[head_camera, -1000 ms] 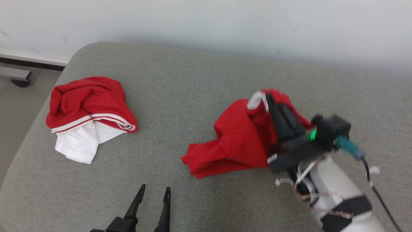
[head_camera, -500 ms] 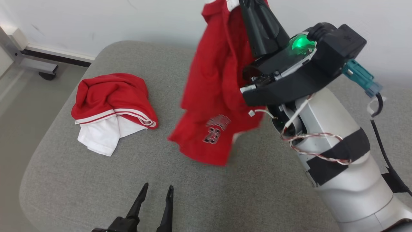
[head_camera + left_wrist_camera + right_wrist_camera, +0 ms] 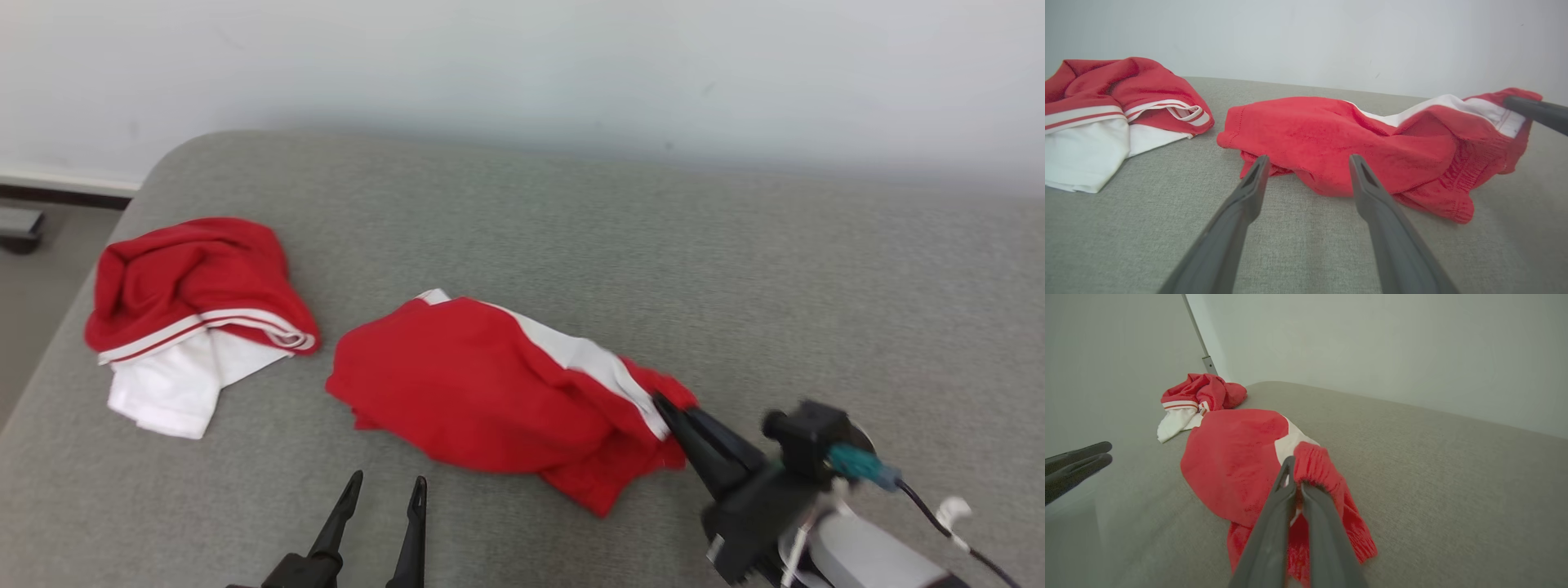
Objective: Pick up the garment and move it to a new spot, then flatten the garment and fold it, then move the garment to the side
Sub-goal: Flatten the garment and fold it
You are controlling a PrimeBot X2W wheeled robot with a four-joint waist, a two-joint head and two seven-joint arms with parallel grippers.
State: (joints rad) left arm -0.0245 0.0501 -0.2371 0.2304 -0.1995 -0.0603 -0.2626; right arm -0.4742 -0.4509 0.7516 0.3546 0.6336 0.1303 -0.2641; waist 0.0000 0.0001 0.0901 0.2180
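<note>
The wide grey cushion (image 3: 620,237) runs right up to the pale wall (image 3: 522,65). On it, the biggest change is the red garment (image 3: 482,384). Half a second ago it dangled in the air from the raised right arm, a printed number showing on the hanging cloth. Now it is down on the cushion, stretched into a long low heap near the front edge, and no print shows. A second ago it sat as a crumpled pile with a clear strip of grey between it and the other clothes. Now its near end lies just beside them, though not touching. A white side stripe (image 3: 588,359) runs along its upper face toward the ribbed waistband (image 3: 1318,465), which is bunched up at the right-hand end. The second heap, a red and white garment (image 3: 188,318), sits crumpled at the cushion's left end as it did before, with its white part spilling toward the front. The right gripper (image 3: 663,402) has come down low over the cushion. Its jaws are pressed together on the waistband, and red cloth folds over one finger. The left gripper (image 3: 388,478) has kept its place at the front edge. Its two dark fingers are spread wide and pointing at the garment's near side, close to the cloth but holding nothing.
</note>
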